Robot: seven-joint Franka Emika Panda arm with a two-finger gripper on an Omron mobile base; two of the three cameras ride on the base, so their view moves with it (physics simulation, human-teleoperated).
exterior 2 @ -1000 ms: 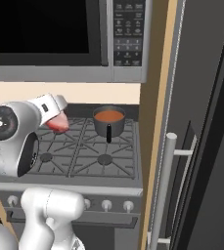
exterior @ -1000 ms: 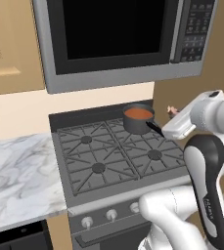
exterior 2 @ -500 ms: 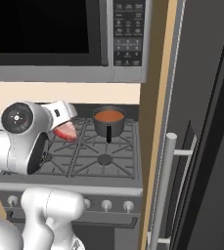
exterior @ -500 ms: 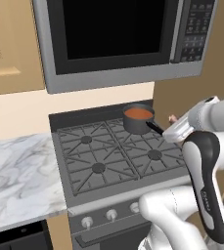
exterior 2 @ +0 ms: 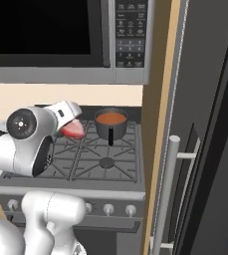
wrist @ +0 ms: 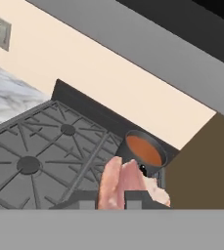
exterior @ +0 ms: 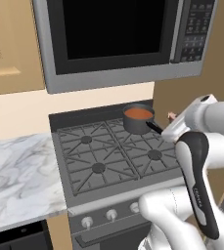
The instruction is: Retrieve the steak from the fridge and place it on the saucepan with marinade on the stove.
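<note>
Over the stove (exterior: 108, 161): we carry the steak (exterior 2: 73, 130) clamped in the nearly closed gripper (wrist: 123, 195).
Steak handling: we judge it light, limp, slick; hold it across the middle.
Saucepan (exterior: 138, 118): back-right burner, orange-red marinade (wrist: 144, 150) inside, no meat yet.
Steak position: just short of the saucepan.

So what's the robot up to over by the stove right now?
The white arm's gripper is shut on the steak, a red slab of raw meat, and holds it in the air above the stove grates. The saucepan with orange-red marinade sits on the back burner nearest the fridge, its handle pointing forward. The steak is not in the pan yet; it hangs to one side of it. A fridge door is open.
</note>
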